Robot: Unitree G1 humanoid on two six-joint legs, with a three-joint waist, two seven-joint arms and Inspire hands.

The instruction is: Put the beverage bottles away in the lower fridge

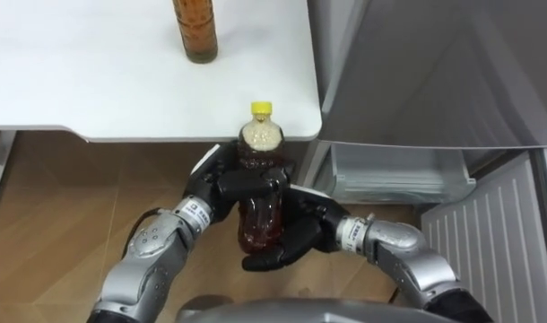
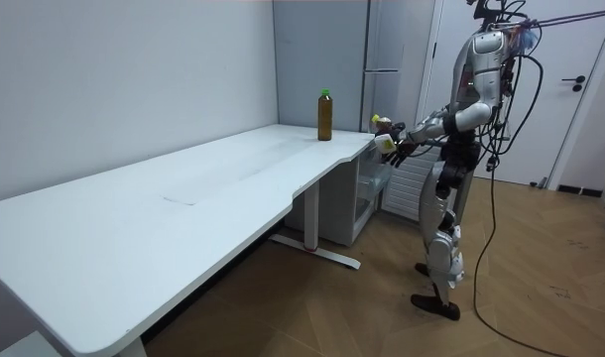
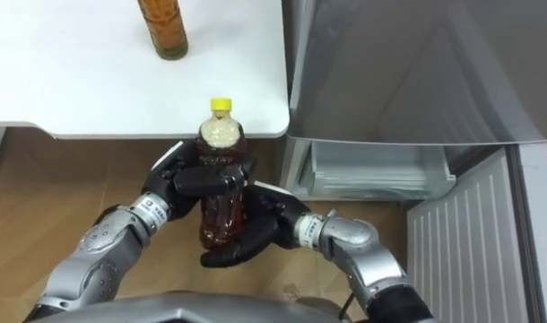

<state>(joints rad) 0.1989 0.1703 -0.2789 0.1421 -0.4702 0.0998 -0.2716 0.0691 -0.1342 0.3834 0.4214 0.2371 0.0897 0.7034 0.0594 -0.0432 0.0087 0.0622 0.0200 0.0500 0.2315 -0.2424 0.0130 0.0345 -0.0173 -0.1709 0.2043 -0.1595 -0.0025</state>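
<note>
White counter takes up the upper left of the eye views. Its rounded corner ends just beside a grey fridge. Wood floor shows beneath.

Brown bottle with a yellow cap: upright, held in the air in front of the counter's edge, off the counter and outside the fridge. Both hands are at it.
- Left robot hand: fingers curled round the bottle's middle, hiding that band of it.
- Right robot hand: held open round the lower part from the other side, with dark fingers reaching under the base. The base itself is hidden.

Second bottle: stands on the counter, well apart from the held one. The eye views cut off its upper part at the frame edge. The room view shows it whole, with a green cap.

Fridge, lower part: open. A pale drawer shows under the grey upper front, and what lies inside is too dim to make out. The ribbed inner face of the open lower door runs out of frame at the right.

Room view: the robot stands upright at the counter's far end, facing the fridge, with both arms raised in front of its chest. The held bottle there is mostly covered by the hands, and little more than a yellow speck shows.
</note>
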